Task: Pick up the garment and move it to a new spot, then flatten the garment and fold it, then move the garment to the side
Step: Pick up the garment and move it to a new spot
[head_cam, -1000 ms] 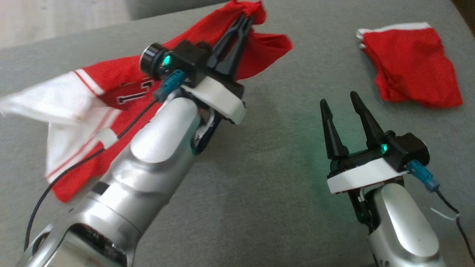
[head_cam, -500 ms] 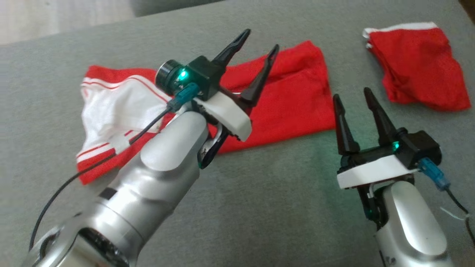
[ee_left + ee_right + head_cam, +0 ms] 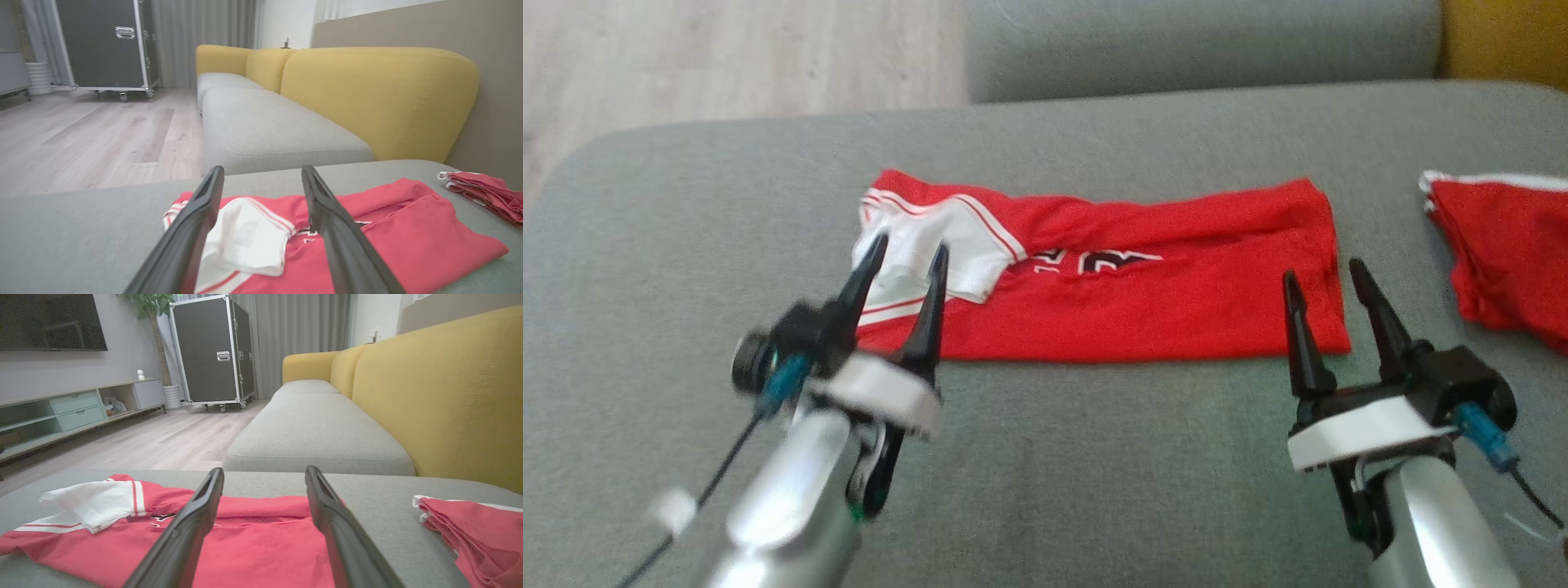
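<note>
The garment lay on the grey cushion, already folded into a long band. The left gripper and right gripper hovered near its ends, fingers spread and empty. Likely more folding and the move aside remained.

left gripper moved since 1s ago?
Yes. The left gripper has let go and pulled back: against the red pile its tips sit nearer the robot, over the jersey at its left end.

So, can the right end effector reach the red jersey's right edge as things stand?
Probably yes: the right end effector is open, close to that edge of the red jersey, with nothing between them.
</note>
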Tool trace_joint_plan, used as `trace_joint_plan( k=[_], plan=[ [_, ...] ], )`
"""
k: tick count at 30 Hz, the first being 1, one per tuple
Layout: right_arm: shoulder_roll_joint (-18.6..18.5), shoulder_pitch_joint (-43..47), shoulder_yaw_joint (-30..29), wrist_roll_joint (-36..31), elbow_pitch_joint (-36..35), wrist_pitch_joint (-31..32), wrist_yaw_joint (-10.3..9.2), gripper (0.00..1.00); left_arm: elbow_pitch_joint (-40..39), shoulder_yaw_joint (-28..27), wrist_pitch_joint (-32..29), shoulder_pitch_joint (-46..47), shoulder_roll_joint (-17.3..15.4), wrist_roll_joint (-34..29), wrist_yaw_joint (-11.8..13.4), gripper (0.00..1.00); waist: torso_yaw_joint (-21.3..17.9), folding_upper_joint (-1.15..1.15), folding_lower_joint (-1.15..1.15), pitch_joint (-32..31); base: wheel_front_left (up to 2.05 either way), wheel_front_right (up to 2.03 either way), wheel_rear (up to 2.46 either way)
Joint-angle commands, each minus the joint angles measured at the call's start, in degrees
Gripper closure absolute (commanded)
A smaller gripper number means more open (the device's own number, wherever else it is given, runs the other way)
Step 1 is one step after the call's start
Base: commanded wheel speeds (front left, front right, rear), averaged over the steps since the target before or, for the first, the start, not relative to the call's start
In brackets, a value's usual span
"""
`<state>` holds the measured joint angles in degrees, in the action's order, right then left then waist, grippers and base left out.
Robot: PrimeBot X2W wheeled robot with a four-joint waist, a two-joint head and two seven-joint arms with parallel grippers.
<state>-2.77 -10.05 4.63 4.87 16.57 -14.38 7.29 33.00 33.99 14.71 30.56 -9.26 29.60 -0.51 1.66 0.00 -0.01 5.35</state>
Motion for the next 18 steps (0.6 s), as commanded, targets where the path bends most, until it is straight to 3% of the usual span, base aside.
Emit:
trace_joint_plan(
  k=[1,10,18],
  plan=[
    [-0.1,-0.2,1.3,-0.2,-1.5,-0.6,0.20,0.00,-3.3,-3.9,0.3,-1.2,-1.4,-1.0,0.2,0.00,2.7,0.00,0.01,-3.1,0.00,0.00,0.00],
    [-0.1,2.9,3.4,0.5,-1.2,-0.6,0.20,0.00,-12.6,-14.6,0.3,-16.3,0.1,-5.5,1.3,0.00,3.5,0.00,0.01,-4.8,0.00,0.00,0.00],
    [-0.1,2.7,3.8,0.5,-1.5,-0.6,0.20,0.00,-14.0,-19.0,0.3,-18.7,2.6,-10.0,-0.7,0.00,3.0,0.00,0.01,-4.6,0.00,0.00,0.00]
  ],
)
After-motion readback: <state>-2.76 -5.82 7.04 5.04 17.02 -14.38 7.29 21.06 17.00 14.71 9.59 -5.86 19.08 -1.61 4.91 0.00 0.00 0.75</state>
